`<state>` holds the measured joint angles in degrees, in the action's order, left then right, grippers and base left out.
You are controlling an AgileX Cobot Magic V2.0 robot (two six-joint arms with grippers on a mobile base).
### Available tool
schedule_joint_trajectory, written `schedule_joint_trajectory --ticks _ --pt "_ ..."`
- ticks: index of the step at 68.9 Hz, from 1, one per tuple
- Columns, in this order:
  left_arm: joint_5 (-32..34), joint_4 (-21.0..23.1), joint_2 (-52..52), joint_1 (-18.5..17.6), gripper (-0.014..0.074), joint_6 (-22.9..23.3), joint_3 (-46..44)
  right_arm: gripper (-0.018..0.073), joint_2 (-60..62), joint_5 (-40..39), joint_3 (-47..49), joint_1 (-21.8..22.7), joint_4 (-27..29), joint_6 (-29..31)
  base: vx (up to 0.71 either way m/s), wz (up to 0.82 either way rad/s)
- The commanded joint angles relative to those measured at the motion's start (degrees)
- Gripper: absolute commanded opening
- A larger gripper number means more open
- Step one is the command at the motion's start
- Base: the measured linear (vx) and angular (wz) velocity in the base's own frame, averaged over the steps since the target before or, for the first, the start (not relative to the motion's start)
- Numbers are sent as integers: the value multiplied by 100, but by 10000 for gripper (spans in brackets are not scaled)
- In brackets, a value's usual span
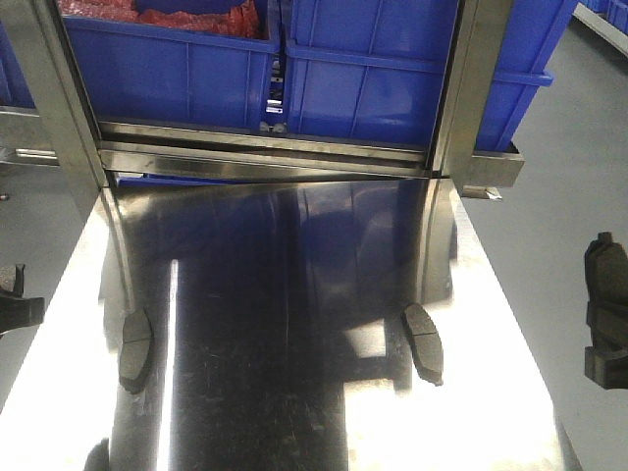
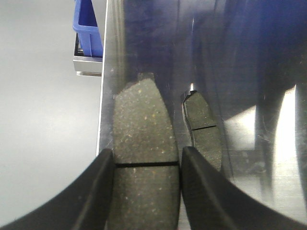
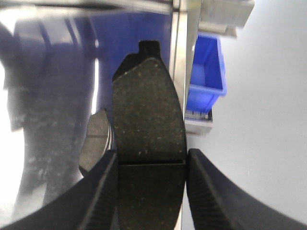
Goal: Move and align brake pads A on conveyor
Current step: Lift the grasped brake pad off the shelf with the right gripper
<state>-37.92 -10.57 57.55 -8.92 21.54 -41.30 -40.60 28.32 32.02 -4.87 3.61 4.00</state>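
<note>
Two dark-grey brake pads lie flat on the shiny steel conveyor, one at the left [image 1: 135, 348] and one at the right [image 1: 424, 341]. My left gripper [image 2: 146, 163] is shut on a third brake pad [image 2: 143, 124], held over the conveyor's left edge; the left conveyor pad [image 2: 204, 129] lies just beside it. My right gripper [image 3: 151, 160] is shut on a fourth brake pad [image 3: 148, 115] over the conveyor's right edge, with the right conveyor pad [image 3: 96, 139] partly hidden behind it. That held pad [image 1: 606, 309] shows at the front view's right border. The conveyor is in view.
Blue plastic bins [image 1: 373, 69] stand on a rack behind the steel conveyor [image 1: 294, 255], between two steel uprights [image 1: 461, 88]. Grey floor [image 1: 559, 226] lies on both sides of the conveyor. A small blue bin [image 3: 206, 67] sits on a bracket past the right edge.
</note>
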Motion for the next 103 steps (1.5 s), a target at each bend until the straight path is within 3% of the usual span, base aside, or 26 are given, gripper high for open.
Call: schedule_joint_trajectory --ticks 1,103 --pt "361 -21 -113 -37 93 1 -173 70 149 -620 159 26 -2 13 0 0" --pt "361 -21 -113 -37 93 1 -173 70 175 -635 159 26 -2 13 0 1"
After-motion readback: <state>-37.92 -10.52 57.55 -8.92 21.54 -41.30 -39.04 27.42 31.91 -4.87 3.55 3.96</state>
